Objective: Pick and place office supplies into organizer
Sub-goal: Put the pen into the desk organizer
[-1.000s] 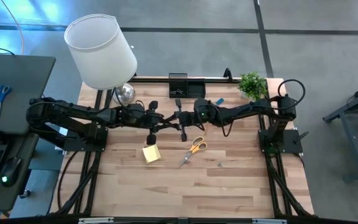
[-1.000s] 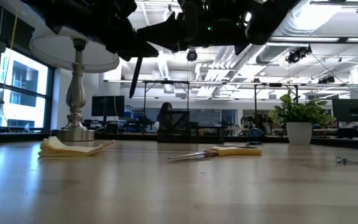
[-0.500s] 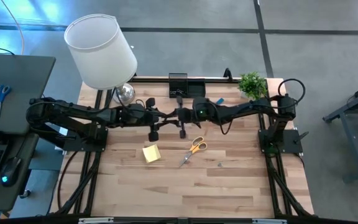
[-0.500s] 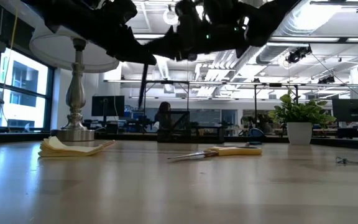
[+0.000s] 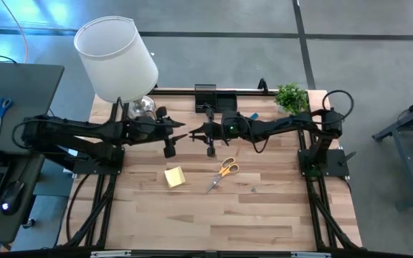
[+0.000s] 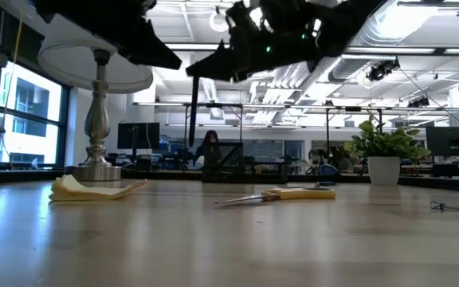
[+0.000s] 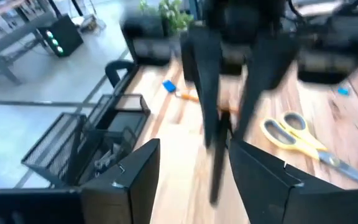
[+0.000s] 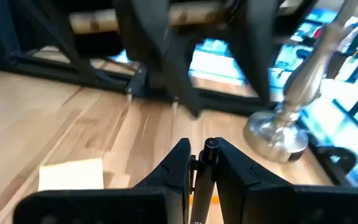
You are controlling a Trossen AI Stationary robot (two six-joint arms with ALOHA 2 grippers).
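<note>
A black pen (image 6: pixel 192 112) hangs upright above the middle of the table, with my right gripper (image 5: pixel 194 132) shut on it. My left gripper (image 5: pixel 180 129) stands open just to its left, and the pen (image 7: pixel 218 162) shows a little beyond its spread fingers, untouched. The black mesh organizer (image 5: pixel 214 99) stands at the far edge. On the table lie orange-handled scissors (image 5: pixel 224 172), a yellow sticky-note pad (image 5: pixel 175 176), a blue eraser (image 5: pixel 253 116) and a small binder clip (image 5: pixel 253 189). My right gripper pinches the pen near its upper end (image 8: pixel 204 163) between its two fingers. The fingers come in about level from the table's right and lie across the pen. The pen hangs straight down below them, clear of the table.
A lamp with a white shade (image 5: pixel 117 61) and a silver base (image 5: pixel 143 107) stands at the far left. A small green plant (image 5: pixel 291 97) stands at the far right. The near half of the wooden table (image 5: pixel 228 222) is bare wood.
My left gripper has opened, let go of the pen and drawn back toward the table's left edge. The pen has stayed in my right gripper. It hung slightly tilted before and now hangs upright, a little farther toward the organizer.
</note>
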